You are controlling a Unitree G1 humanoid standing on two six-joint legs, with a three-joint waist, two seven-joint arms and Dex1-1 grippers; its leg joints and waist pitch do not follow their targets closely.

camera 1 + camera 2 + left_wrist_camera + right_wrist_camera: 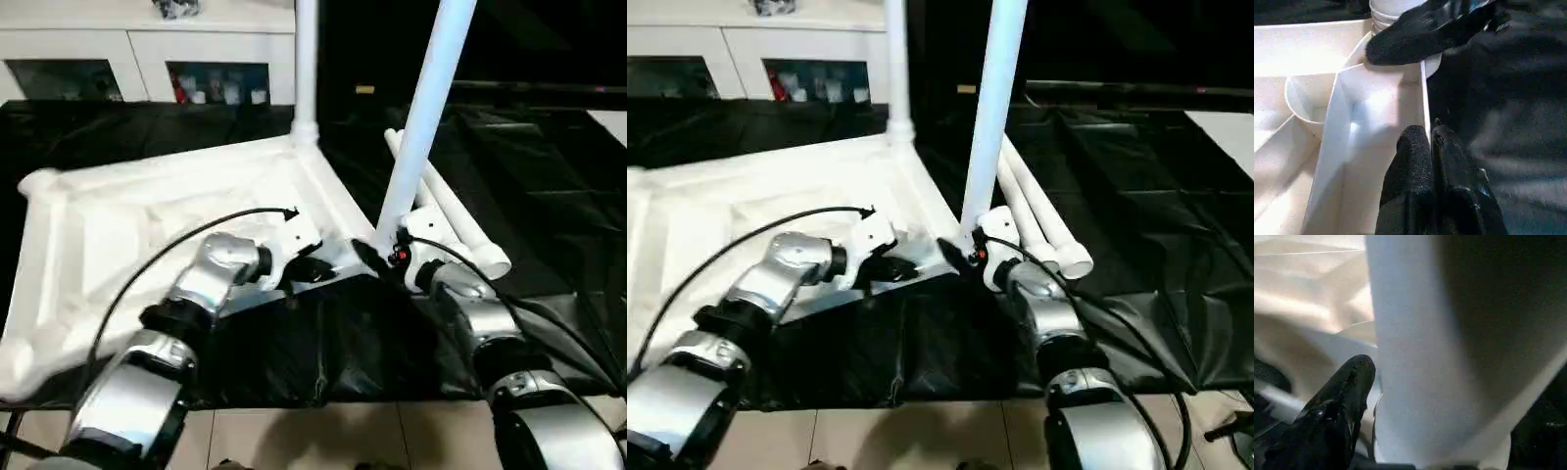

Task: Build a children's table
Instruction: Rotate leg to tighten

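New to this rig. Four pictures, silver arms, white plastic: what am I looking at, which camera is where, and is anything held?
It is a humanoid robot with two silver arms, each ending in two black fingers. The two wide pictures come from its head, looking down; the other two come from cameras on each wrist.

On a black sheet lies an upside-down white tabletop, ribbed side up. One leg stands in the far corner socket. Two spare legs lie to the right.

The right gripper is at the base of a tilted leg standing at the near corner; its fingers sit around the tube, but a firm grip cannot be confirmed. The left gripper is shut, pinching the tabletop's edge.
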